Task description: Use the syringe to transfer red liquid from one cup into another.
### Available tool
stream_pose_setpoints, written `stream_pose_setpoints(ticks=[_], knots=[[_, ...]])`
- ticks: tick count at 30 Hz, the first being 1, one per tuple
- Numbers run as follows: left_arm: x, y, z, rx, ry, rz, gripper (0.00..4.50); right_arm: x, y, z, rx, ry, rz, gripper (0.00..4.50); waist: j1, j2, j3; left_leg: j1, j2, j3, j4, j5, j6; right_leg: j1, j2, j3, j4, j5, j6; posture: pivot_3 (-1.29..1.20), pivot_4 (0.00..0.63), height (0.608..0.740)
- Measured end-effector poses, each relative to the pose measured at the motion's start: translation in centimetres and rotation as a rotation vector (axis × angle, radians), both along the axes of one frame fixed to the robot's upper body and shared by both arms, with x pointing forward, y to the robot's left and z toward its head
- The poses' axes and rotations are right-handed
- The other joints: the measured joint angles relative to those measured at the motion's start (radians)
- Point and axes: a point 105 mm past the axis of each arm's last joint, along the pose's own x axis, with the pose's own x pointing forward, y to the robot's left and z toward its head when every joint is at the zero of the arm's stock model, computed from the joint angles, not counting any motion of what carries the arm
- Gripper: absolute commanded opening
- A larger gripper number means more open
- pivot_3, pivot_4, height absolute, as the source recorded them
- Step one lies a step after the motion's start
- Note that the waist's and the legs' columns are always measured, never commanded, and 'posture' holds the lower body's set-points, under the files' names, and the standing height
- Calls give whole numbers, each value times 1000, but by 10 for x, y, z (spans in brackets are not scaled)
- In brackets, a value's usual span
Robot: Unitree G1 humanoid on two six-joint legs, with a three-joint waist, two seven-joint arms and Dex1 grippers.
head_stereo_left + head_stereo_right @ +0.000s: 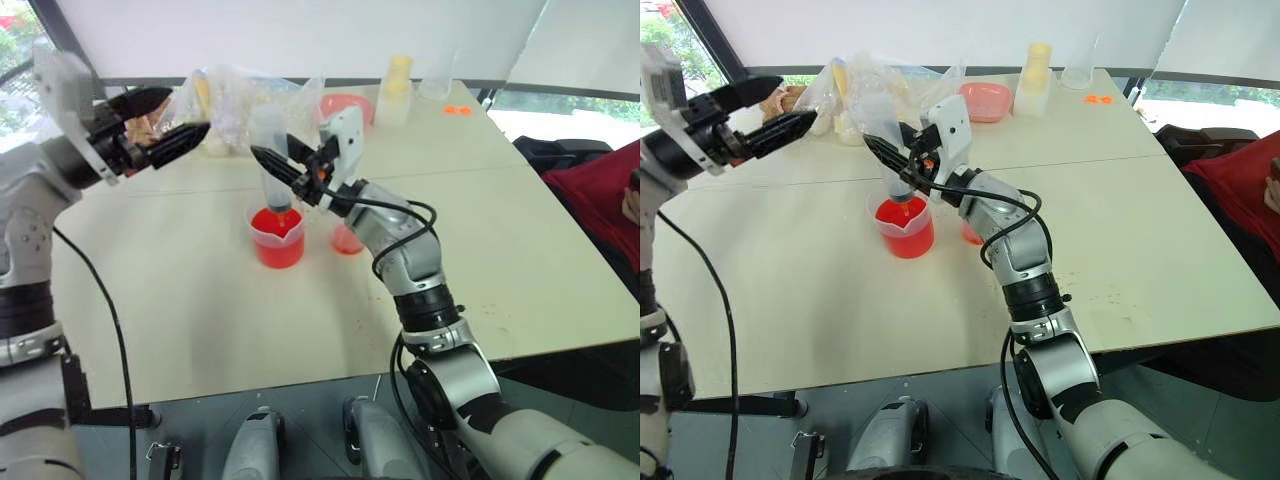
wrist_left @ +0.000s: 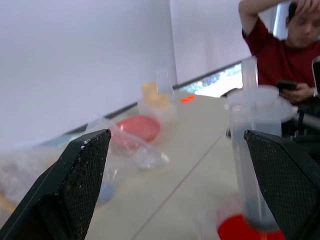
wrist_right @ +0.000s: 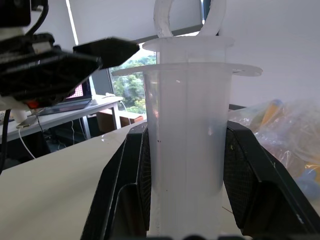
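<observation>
The syringe (image 1: 270, 150) stands upright with my right gripper (image 1: 287, 165) shut on its clear barrel. Its orange nozzle (image 1: 284, 206) points down into the mouth of the wider spouted cup (image 1: 278, 238), at the surface of the red liquid (image 1: 904, 215). The smaller cup (image 1: 346, 240), paler red, stands just right of it, partly hidden by my right arm. My left gripper (image 1: 165, 122) hangs open to the left of the syringe's top, holding nothing. In the right wrist view the barrel (image 3: 185, 145) sits between the two fingers (image 3: 125, 185). In the left wrist view the syringe (image 2: 252, 150) stands near one finger (image 2: 285, 175).
A pink bowl (image 1: 347, 104), crumpled clear plastic bags (image 1: 235, 95), a white bottle with a yellow top (image 1: 396, 90) and a clear cup (image 1: 437, 80) stand along the table's far edge. A person in red (image 2: 280, 55) sits off the table's right side.
</observation>
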Motion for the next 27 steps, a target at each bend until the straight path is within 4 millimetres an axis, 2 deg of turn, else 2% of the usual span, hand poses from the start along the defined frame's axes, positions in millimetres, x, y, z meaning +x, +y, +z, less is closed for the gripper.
stream_pose_setpoints(ticks=[3,9,16,20,27], knots=[[1,-7,10,-6,-34,-19,4500,0,4,-3,-9,-4,4,1384,-1,0,0,0,0,0,0,0,0,0,0,0,0,0,0,0,150,740],[12,-24,-2,4,-9,-64,4500,0,7,-6,-22,-14,-11,1384,0,0,0,0,0,0,0,0,0,0,0,0,0,0,0,0,150,740],[14,-30,-2,12,-28,-81,4500,1,6,-9,-21,-11,-28,1384,0,0,0,0,0,0,0,0,0,0,0,0,0,0,0,0,150,740],[22,-35,-10,35,-25,-65,4500,1,7,-9,-27,-16,-33,1384,0,0,0,0,0,0,0,0,0,0,0,0,0,0,0,0,150,740],[33,-41,-9,131,-94,10,4500,5,4,-18,-43,4,-59,1384,1,0,0,0,0,0,0,0,0,0,0,0,0,0,0,0,150,740]])
